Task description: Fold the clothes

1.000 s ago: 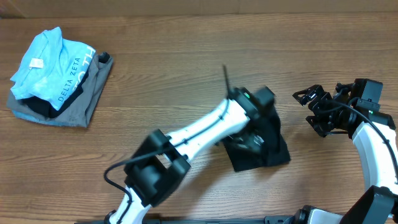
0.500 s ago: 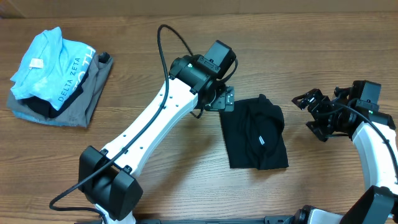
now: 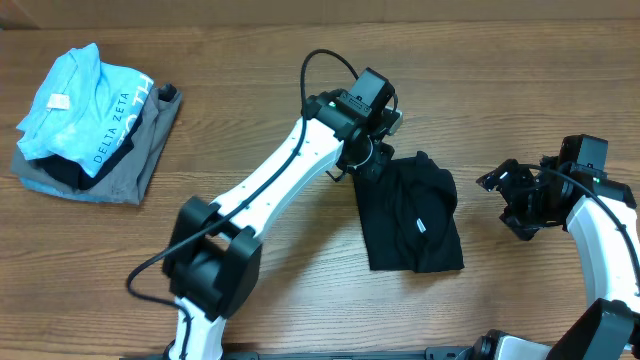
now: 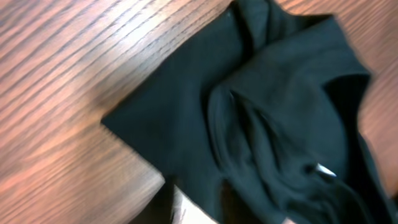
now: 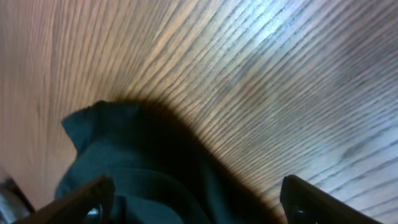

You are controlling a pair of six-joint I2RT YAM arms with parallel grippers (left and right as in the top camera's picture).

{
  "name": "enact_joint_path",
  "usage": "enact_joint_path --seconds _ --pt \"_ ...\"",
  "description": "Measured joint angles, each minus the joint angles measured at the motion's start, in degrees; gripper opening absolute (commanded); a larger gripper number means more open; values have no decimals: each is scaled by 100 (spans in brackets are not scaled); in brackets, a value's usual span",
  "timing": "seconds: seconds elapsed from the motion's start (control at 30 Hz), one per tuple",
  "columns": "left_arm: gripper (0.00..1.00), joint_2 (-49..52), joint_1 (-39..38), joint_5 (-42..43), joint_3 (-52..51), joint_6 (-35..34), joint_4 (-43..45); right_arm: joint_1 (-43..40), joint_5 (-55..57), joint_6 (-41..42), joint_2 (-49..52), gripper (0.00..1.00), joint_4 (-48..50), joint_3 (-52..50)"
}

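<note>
Overhead: the black T-shirt lies folded in a rough rectangle on the table, right of centre, its white label facing up. The left gripper is at the shirt's upper left corner. The right gripper sits to the shirt's right, apart from it. A blue shirt lies on a grey garment at far left.

Left wrist: the creased shirt fills most of the frame, one corner pointing left on the wood. Whether the fingers are spread or closed cannot be told.

Right wrist: the fingers stand wide apart and empty, with the shirt's edge low between them
</note>
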Motion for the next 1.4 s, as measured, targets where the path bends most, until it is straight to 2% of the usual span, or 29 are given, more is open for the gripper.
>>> enact_joint_path --seconds 0.03,0.07,0.13,0.2,0.3,0.43,0.7,0.8,0.9,0.97,1.0,1.03,1.2,1.4 --pt "21 118 22 63 0 39 96 0 7 -9 0 58 9 0" --pt "35 223 35 173 -2 85 205 0 22 26 0 58 20 0" --pt "57 361 61 481 -9 184 470 0 42 66 0 70 66 0" --pt "72 391 74 846 -11 245 743 0 50 74 0 71 127 0" --pt "75 389 76 1248 -9 271 1071 0 48 125 0 76 136 0" --pt "66 389 55 1495 -9 260 1224 0 50 129 0 80 136 0" --pt "74 389 -98 1394 -9 437 1032 0 52 127 0 80 131 0" --pt "70 389 -256 1270 -9 520 1058 0 52 127 0 80 133 0" --pt "50 389 -468 920 -9 592 1016 0 52 129 0 81 133 0" --pt "29 389 -599 522 -9 562 951 0 52 129 0 81 133 0" --pt "9 389 -632 319 -9 535 922 0 52 127 0 81 133 0" --pt "4 389 -697 -9 -9 452 868 0 52 127 0 81 133 0" --pt "4 389 -557 -957 -9 -35 420 0 50 127 0 81 83 0" --pt "4 387 46 -1405 -7 -424 -85 0 52 120 0 81 26 0"
